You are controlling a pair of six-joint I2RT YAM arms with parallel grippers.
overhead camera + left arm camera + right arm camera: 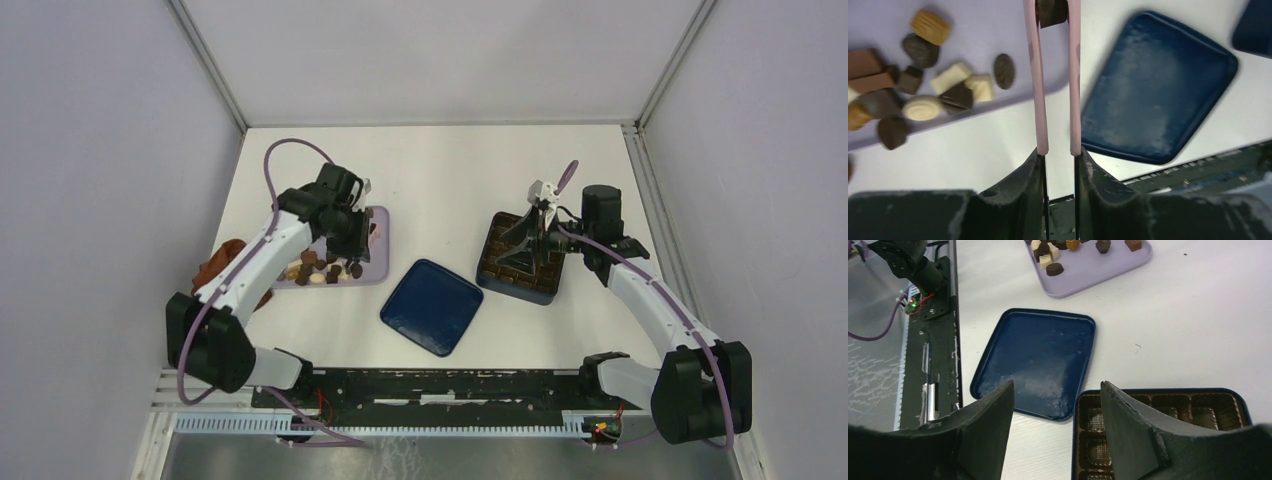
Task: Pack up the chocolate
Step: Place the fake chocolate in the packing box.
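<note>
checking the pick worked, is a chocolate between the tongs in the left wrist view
Yes, a dark brown chocolate sits between the two arms of the pink tongs near their far end.

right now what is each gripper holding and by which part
Left gripper squeezes the pink tongs across their arms; the tong tips pinch a dark chocolate. Right gripper holds nothing.

On the bench (450, 190), the chocolate (320, 268) lay on a tray (375, 225) at the left, a cloth (222, 262) just left of it. The box lid (432, 306) lay in the middle, the box (515, 282) to its right.
</note>
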